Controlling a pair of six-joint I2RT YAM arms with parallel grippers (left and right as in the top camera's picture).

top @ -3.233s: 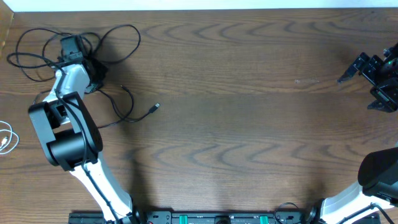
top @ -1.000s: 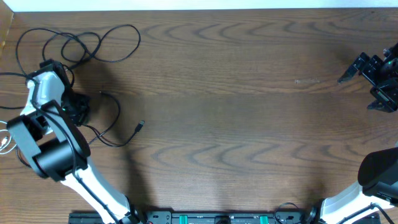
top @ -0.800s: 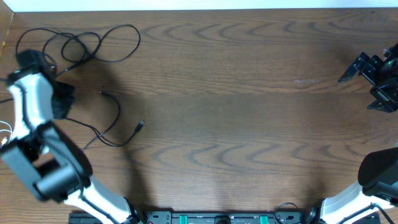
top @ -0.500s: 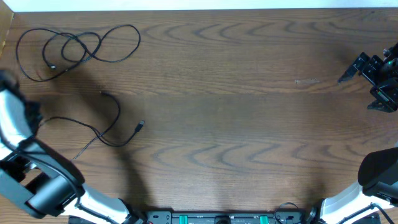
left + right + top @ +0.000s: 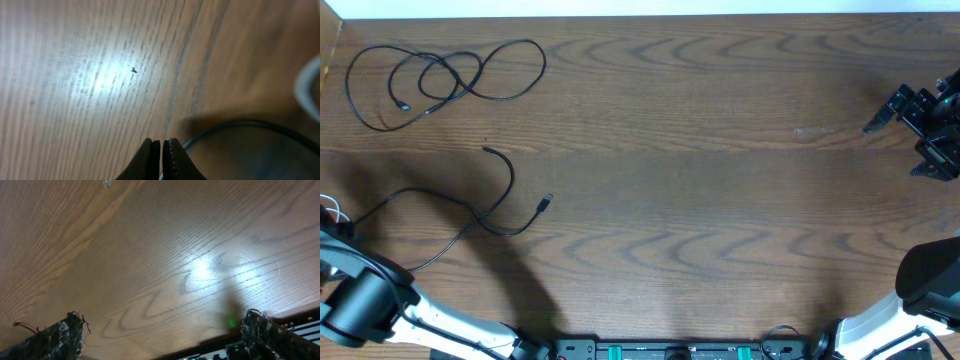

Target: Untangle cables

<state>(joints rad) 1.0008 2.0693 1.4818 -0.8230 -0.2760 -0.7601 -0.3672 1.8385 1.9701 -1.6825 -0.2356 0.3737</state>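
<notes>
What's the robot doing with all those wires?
It is sorting out tangled cables. The left fingers are shut, seemingly pinching one black cable at the near left corner of the table, beside the white cable. The other black cable lies in loops by itself at the far left. The right fingers are open and hold nothing.

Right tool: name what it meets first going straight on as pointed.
Likely the bare brown wooden table; the right tool points down at it, with nothing else in that line; depth unclear.
</notes>
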